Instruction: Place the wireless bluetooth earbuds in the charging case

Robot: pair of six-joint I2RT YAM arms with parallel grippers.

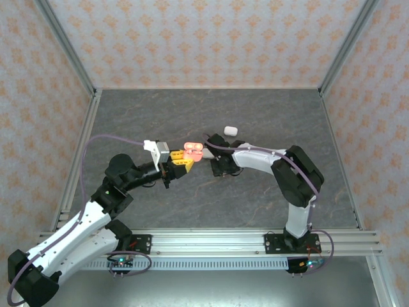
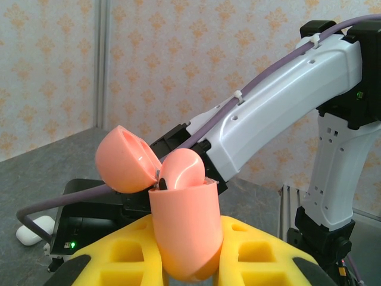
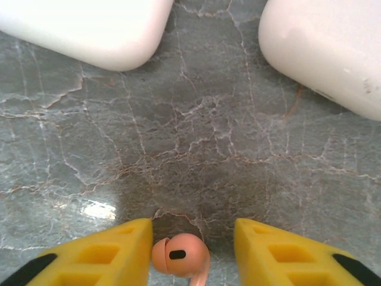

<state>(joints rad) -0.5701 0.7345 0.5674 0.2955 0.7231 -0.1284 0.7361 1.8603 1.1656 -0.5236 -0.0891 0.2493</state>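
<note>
Two white cases (image 3: 89,30) flank bare gap — far table (image 1: 192,109) free.

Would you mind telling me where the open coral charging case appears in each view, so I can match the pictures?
Top external: the coral charging case is at centre, in the left gripper.
Left wrist: the case stands at bottom centre, lid open, between yellow fingers.
Right wrist: this camera faces the table and a coral earbud.
Shared landmark: the grey marbled table.

Smooth glossy plastic case (image 2: 181,232), shiny stone-look table (image 3: 196,137).
</note>
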